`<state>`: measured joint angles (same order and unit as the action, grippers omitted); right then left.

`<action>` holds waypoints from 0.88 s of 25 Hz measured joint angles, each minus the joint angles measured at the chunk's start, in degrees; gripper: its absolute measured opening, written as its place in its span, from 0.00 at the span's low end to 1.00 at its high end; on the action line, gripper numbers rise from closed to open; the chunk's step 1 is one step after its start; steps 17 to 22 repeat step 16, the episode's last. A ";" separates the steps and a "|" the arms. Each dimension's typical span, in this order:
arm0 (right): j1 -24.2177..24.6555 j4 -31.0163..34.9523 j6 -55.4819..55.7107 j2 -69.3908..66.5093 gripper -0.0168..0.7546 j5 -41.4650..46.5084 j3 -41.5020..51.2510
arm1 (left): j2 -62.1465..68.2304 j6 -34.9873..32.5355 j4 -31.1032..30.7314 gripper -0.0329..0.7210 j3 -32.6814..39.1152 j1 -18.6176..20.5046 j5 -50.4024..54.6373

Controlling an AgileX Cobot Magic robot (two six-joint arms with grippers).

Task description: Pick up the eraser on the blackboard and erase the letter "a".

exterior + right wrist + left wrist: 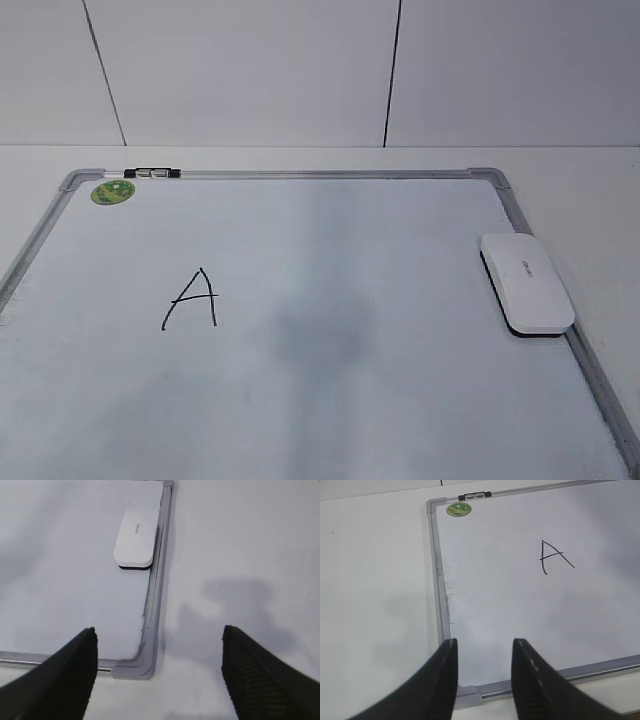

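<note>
The eraser (pixel 526 283), a glossy white block with a dark underside, lies on the blackboard (pixel 350 300) against its right frame. In the right wrist view the eraser (pixel 136 539) lies ahead and to the left of my right gripper (pixel 158 630), which is open, empty and above the board's near right corner (pixel 132 667). My left gripper (pixel 485 642) is open and empty above the blackboard's (pixel 520 605) near left corner. An angular capital "A" (pixel 192 298) in black marker is at centre left, and it shows in the left wrist view (pixel 555 556). No lowercase cursive "a" is in view. Neither gripper shows in the exterior view.
A round green sticker (pixel 113 191) sits at the board's far left corner, beside a small black and silver clip (pixel 152 173) on the top frame. The board lies on a white table (pixel 240 555) with a white panelled wall (pixel 250 70) behind.
</note>
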<state>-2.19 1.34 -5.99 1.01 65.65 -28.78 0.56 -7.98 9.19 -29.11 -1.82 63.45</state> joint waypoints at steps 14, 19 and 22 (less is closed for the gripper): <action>0.00 0.00 0.00 0.00 0.79 0.00 0.00 | 0.00 0.00 0.00 0.40 0.00 0.00 0.00; 0.00 0.00 0.00 0.00 0.79 0.00 0.00 | 0.00 0.00 0.00 0.39 0.00 0.00 0.00; 0.00 0.00 0.00 0.00 0.79 0.00 0.00 | 0.00 0.00 0.00 0.39 0.00 0.00 0.00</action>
